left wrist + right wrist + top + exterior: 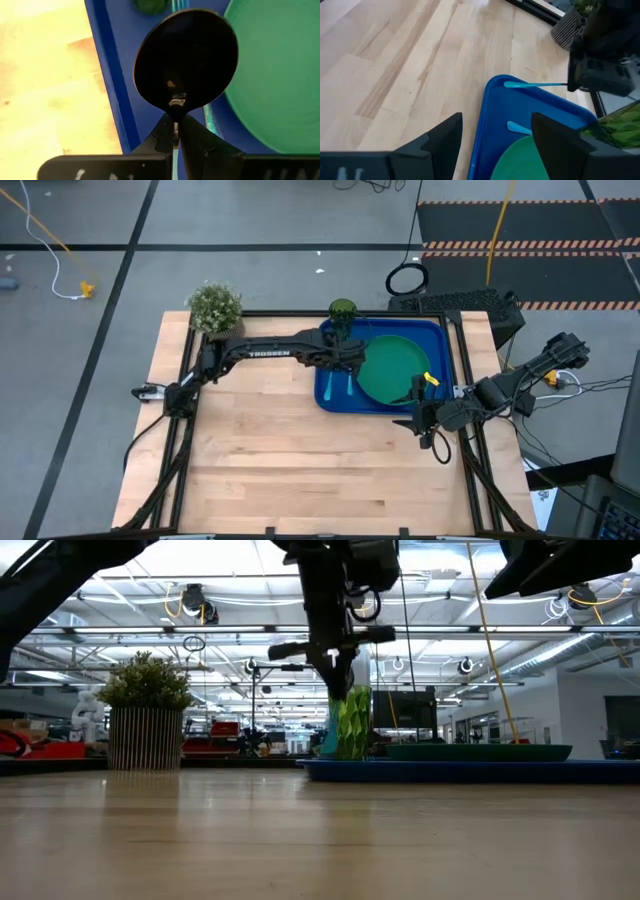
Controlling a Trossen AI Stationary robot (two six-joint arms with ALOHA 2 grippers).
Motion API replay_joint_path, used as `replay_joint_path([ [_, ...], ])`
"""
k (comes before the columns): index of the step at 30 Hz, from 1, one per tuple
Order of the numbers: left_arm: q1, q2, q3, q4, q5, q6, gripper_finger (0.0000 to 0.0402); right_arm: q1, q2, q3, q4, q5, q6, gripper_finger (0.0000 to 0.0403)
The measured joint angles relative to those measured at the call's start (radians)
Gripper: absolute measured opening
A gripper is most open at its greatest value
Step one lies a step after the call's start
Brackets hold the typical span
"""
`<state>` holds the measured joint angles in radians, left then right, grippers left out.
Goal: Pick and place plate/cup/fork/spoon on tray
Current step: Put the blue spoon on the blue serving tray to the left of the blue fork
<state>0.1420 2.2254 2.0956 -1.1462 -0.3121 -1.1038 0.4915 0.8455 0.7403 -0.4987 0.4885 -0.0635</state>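
The blue tray (pixel 436 340) lies at the table's far right. The green plate (pixel 395 368) lies flat in it. The dark-green cup (pixel 342 312) stands upright in the tray's far left corner. The fork's light-blue handle (pixel 519 128) lies on the tray floor beside the plate. My left gripper (pixel 345 358) is over the tray's left part, just near of the cup, shut on the spoon (pixel 185 60). My right gripper (pixel 425 420) is open and empty at the tray's near right corner; its fingers stand wide apart in the right wrist view (pixel 497 145). My left gripper pinches the spoon at its neck (pixel 175 106), just behind the bowl, between its two fingertips. The fingers come from above, pointing down, and lie across the spoon. The spoon is tilted, and its light-blue handle (pixel 535 85) slopes down free over the tray.
A potted plant (pixel 215 310) stands at the table's far left corner. Bare wooden tabletop (pixel 300 460) spreads to the left of and near of the tray. Black frame rails run along the table's edges.
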Motion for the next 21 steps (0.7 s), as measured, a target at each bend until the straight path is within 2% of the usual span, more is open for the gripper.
replay_joint_path([
  [8, 0.020, 0.058, -0.002, 0.052, 0.046, 0.039, 0.0020, 0.001, 0.000, 0.000, -0.001, -0.001, 0.000, 0.0230],
  [21, 0.061, 0.097, 0.000, 0.125, 0.054, 0.070, 0.0021, 0.001, 0.000, 0.000, 0.009, 0.003, -0.002, 0.0230],
])
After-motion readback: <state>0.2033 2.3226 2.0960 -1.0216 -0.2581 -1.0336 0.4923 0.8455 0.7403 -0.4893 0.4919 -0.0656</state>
